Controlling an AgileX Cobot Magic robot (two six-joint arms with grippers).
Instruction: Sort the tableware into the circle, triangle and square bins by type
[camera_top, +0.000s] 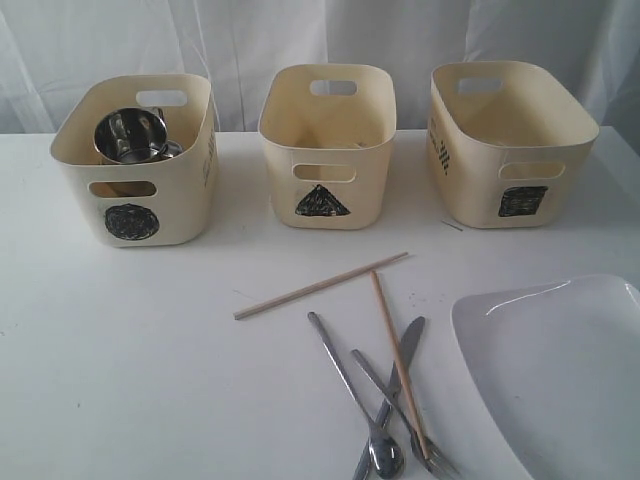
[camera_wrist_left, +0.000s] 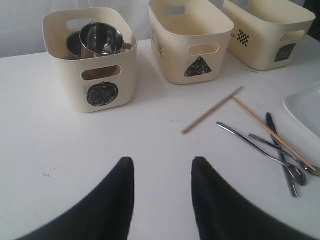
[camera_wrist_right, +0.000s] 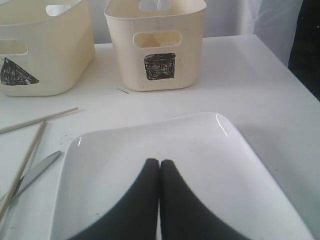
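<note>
Exterior view: steel mugs (camera_top: 128, 135) sit in the circle bin (camera_top: 180, 200), presumably the tub for cups, while the triangle bin (camera_top: 280, 190) and square bin (camera_top: 470, 190) show nothing inside. Chopsticks (camera_top: 320, 285), spoon (camera_top: 345, 385), fork (camera_top: 370, 368) and knife (camera_top: 411, 338) lie crossed and unsorted beside the white plate (camera_top: 570, 370). Left gripper (camera_wrist_left: 162, 160) hangs parted and empty; right gripper (camera_wrist_right: 159, 162) is pressed closed above the plate.

- You have a plain white table (camera_top: 120, 380) under everything, lit softly and evenly.
- Behind it you see a white curtain (camera_top: 250, 40) hanging in folds.
</note>
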